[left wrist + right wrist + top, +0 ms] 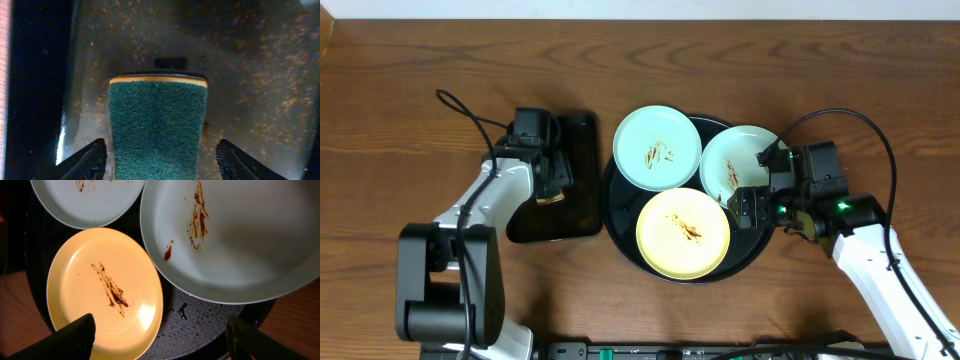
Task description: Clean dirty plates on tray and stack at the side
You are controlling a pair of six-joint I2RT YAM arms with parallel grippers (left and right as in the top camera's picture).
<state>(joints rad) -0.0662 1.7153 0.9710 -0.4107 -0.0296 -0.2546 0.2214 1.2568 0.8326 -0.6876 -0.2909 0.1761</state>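
- The tray (617, 216) sits at the middle of the bench (410, 60), with all three plates on it and little of its black floor showing.
- One mint plate (657, 148) lies at 11 o'clock on the tray, and its far edge runs out over the raised rim.
- The second mint plate (738, 163) lies at 2 o'clock. Its rim meets the first plate's rim and also reaches out past the tray's edge.
- The yellow plate (682, 232) lies at 6 o'clock, with its near edge at the tray's rim. In the right wrist view the second mint plate's rim crosses just over its edge.
- Each plate carries thin brown smears near its middle.
- The widest bare patch of the tray floor is a wedge at 4 o'clock, between the yellow plate and the second mint plate. It is beaded with droplets (182, 311).
- The right hand (760, 185) hovers over that wedge at the tray's 3 o'clock side. Its fingers (70, 337) are spread wide and grip nothing.
- A small rectangular tray (582, 185) lies at 9 o'clock of the round one. Only a thin strip of bench shows between their edges.
- The left hand (552, 190) is down inside this small tray with its fingers spread.
- A sponge (157, 125) lies flat between those fingers, green scouring face up, with a yellow layer along its far edge.
- In the left wrist view one finger stands just beside the sponge's side and the other well apart, so the sponge is not pinched.
- Wood-grain bench stretches wide on both outer sides, at 9 and 3 o'clock.
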